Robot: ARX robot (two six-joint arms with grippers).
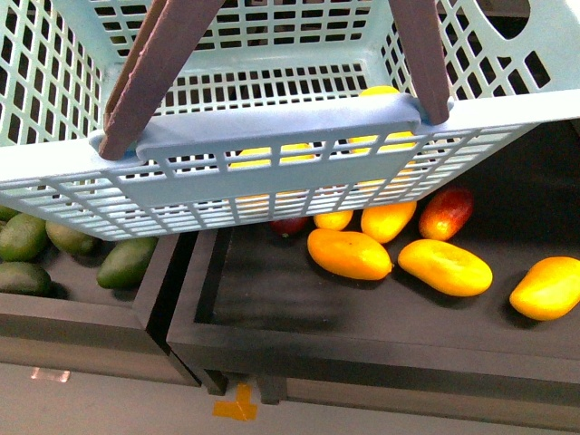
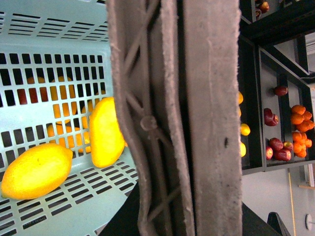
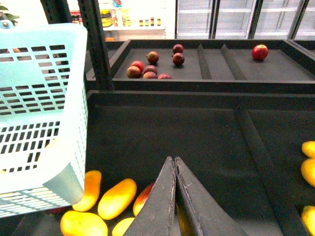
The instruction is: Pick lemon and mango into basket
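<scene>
Clamping the basket's two brown handles [image 2: 197, 98] between its dark fingers, the left gripper [image 2: 192, 219] carries the whole load. In the left wrist view the fingers show only as dark edges on either side of the handles, so the closed grip is a judgement from how the basket hangs. The basket [image 1: 272, 127] is up in the air, close to the front camera and tipped, probably because it is held from the handles alone.

That tilt would explain where the fruit sits. The lemon [image 2: 37, 169] and the mango [image 2: 106, 132] lie near each other on the slotted floor, close to one wall. Both task fruits are inside, so the picking looks done.

The right gripper [image 3: 174, 162] has its fingers pressed together with nothing between them. It hangs over the dark tray [image 3: 197, 132], beside the basket and clear of it, which keeps it out of the way of the lift.

Under the basket, loose mangoes [image 1: 349, 254] lie in that tray. Green fruits [image 1: 127, 263] fill the neighbouring compartment on the robot's left.
</scene>
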